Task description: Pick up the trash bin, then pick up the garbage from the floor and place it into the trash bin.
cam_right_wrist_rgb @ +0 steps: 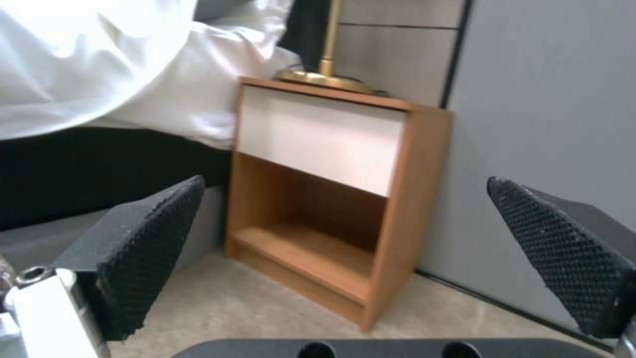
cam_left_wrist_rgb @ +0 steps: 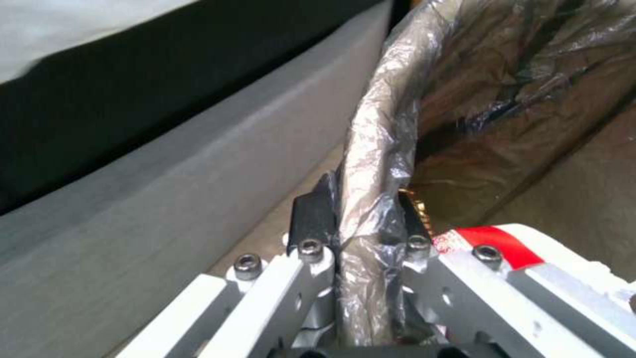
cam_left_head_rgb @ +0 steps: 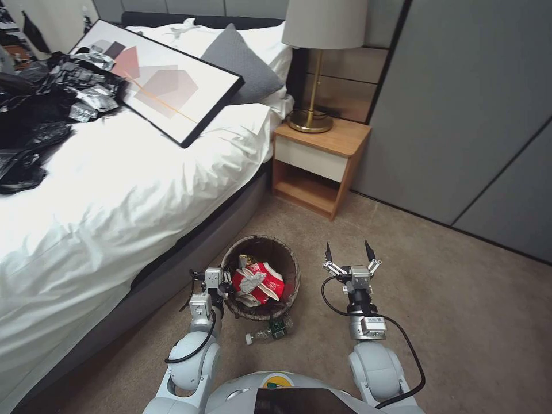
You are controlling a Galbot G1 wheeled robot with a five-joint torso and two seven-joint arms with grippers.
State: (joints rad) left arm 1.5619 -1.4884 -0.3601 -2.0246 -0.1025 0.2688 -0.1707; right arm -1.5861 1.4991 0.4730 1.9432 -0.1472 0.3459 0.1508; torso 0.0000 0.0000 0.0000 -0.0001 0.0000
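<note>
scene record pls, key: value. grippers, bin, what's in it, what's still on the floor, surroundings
left gripper: shut on the trash bin rim, fingers pinching the liner fold on the bed side
right gripper: open, holding nothing, above the carpet right of the bin
bin contents: red-and-white wrappers, white tissue
still on floor: clear bottle, lying on its side against the bin's near side
surroundings: bed on the left, nightstand with lamp ahead

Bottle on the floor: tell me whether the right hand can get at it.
Probably yes. The right hand is open and empty; the bottle lies on bare carpet just outside the bin.
</note>
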